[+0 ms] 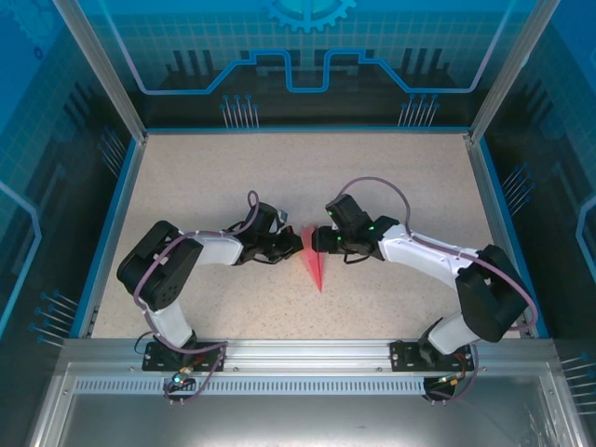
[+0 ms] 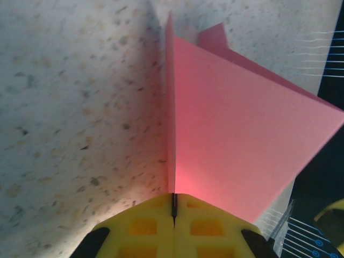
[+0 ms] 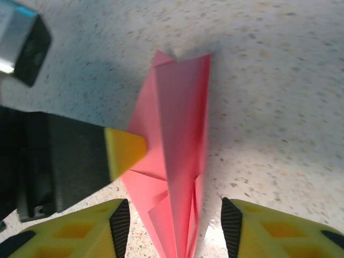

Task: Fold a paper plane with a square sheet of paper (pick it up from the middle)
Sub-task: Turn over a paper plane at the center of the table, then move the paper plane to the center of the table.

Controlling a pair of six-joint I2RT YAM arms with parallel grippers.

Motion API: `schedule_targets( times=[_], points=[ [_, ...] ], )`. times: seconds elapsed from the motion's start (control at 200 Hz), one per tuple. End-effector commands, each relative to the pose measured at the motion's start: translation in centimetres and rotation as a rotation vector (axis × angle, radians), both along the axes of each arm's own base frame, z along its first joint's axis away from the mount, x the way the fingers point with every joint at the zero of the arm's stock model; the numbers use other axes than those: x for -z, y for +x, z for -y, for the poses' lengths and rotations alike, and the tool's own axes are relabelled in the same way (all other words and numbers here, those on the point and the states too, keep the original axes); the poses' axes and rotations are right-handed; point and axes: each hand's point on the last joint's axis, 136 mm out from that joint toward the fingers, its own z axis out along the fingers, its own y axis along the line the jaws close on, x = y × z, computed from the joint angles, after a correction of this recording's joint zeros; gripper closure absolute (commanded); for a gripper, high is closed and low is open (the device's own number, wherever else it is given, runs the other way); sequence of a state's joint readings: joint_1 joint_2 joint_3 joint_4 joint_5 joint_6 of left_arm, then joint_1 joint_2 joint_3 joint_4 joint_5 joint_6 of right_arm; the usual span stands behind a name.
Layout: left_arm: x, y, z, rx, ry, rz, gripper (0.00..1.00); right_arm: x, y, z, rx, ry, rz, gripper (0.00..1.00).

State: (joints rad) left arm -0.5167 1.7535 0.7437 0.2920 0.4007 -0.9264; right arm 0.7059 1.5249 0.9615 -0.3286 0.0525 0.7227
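One speckled beige table (image 1: pixel 391 177) fills the scene. At its middle two yellow-fingered grippers face each other from either side. The left gripper (image 2: pixel 173 207) has its jaws pressed together, clamped on an upright fold of paper. The right gripper (image 3: pixel 174 223) has its jaws apart, one on either side of the same paper. Between them sits the narrow pink-red paper plane (image 1: pixel 315 265), creased and pointed, with its tip toward the arm bases.
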Motion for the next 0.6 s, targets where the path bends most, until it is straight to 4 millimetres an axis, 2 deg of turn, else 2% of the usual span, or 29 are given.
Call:
schedule_targets(
  times=[0.0,0.34,0.48,0.59],
  points=[
    [0.4,0.1,-0.4,-0.013,0.009,-0.001,1.0,0.2,0.2,-1.3,-0.051,-0.032,0.013,0.54],
    [0.9,-0.2,-0.7,-0.011,0.037,-0.015,1.0,1.9,-0.5,-3.5,-0.125,-0.001,-0.045,0.52],
    [1.1,-0.2,-0.8,-0.008,0.042,-0.019,1.0,2.9,-0.4,-3.2,-0.116,-0.038,-0.064,0.51],
    [1.3,-0.3,-0.9,-0.01,0.05,-0.022,1.0,3.7,0.0,-2.5,-0.097,-0.1,-0.073,0.47]
  ],
)
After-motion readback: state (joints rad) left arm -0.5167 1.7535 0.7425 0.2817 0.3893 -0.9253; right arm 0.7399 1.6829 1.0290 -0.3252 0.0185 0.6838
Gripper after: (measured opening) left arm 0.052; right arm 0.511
